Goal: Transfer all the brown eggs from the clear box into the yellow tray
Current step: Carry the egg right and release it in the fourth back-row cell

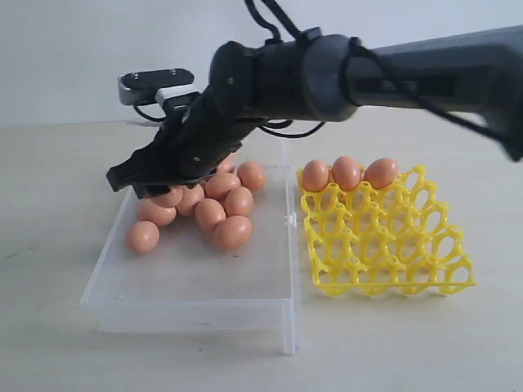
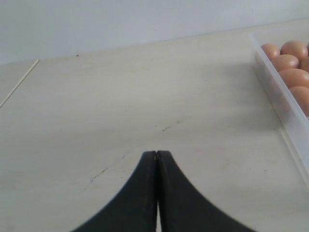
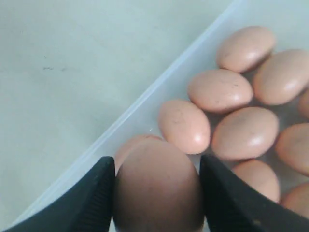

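— While the left gripper [image 2: 157, 153] hangs over the bare table [image 2: 96, 96], its two fingers pressed together on nothing, where is the real work?

— A little to the right, at the left end of the clear box [image 1: 196, 306]. The right gripper [image 3: 157, 162] reaches across to there and is clamped on one held egg [image 3: 157, 198]. A dark finger [image 3: 91, 198] stands on each side of it, and both seem to touch the shell.

— Is this egg free of the box?

— I cannot tell. It is just beside the low wall, and one other egg [image 3: 131, 145] lies close behind it.

— And the rest of the brown eggs [image 1: 221, 214]?

— They lie in a loose heap in the far half of the box, some of them touching. More to the right stands the yellow tray [image 1: 384, 253], beside the box, with three eggs [image 1: 346, 172] in its back row. The other cups are open.

— What can go wrong, in your opinion?

— The shell is smooth and round, and the grip is only on two sides, so the egg may slip out if the arm moves quickly. If it rises at an angle, it may knock the wall or push the neighbours. Too much pressure may crack it. At the tray, a low approach may hit the three eggs, or the egg may land on a peak and roll off.
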Controlling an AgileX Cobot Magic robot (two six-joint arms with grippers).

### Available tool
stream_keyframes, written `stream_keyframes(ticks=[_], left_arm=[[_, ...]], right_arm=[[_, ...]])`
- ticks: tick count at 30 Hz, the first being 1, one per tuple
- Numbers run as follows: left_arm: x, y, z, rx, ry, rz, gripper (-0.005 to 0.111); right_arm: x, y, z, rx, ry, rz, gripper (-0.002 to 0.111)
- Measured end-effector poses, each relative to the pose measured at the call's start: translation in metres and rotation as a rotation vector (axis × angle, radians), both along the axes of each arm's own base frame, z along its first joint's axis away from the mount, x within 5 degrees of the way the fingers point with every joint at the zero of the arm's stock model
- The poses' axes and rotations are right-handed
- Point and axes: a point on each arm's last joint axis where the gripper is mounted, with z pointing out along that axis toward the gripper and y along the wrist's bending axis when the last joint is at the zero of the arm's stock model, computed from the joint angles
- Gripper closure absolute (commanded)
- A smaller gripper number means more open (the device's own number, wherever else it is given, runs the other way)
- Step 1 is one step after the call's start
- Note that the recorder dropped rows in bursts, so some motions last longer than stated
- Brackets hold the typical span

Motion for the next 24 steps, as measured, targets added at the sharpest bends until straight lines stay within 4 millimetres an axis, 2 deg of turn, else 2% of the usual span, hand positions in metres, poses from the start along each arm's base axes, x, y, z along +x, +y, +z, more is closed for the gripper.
stream_keyframes(ticks=[4,8,10,11,12,13,14,15,19,24], left_arm=[[0.0,0.0,0.0,0.0,0.0,0.0,0.107],[0.0,0.0,0.0,0.0,0.0,0.0,0.107],[0.0,0.0,0.0,0.0,0.0,0.0,0.107],[0.0,0.0,0.0,0.0,0.0,0.0,0.107],[0.0,0.0,0.0,0.0,0.0,0.0,0.107],[0.0,0.0,0.0,0.0,0.0,0.0,0.107],[0.0,0.0,0.0,0.0,0.0,0.0,0.107],[0.0,0.0,0.0,0.0,0.0,0.0,0.107],[0.0,0.0,0.0,0.0,0.0,0.0,0.107],[0.0,0.0,0.0,0.0,0.0,0.0,0.107]], right_arm=[[-0.026,-0.045,0.002,0.041,-0.145,-0.101,0.108],[-0.042,-0.11,0.014,0.075,-0.282,-0.267,0.108],[-0.041,-0.141,0.017,0.074,-0.315,-0.355,0.108],[-0.033,-0.176,0.022,0.059,-0.35,-0.446,0.108],[-0.03,-0.188,0.021,0.045,-0.358,-0.472,0.108],[-0.019,-0.214,0.023,0.016,-0.388,-0.528,0.108],[-0.015,-0.223,0.023,0.003,-0.397,-0.547,0.108],[-0.005,-0.243,0.022,-0.026,-0.391,-0.589,0.108],[0.014,-0.277,0.011,-0.068,-0.347,-0.674,0.108],[0.035,-0.293,-0.018,-0.108,-0.235,-0.705,0.108]])
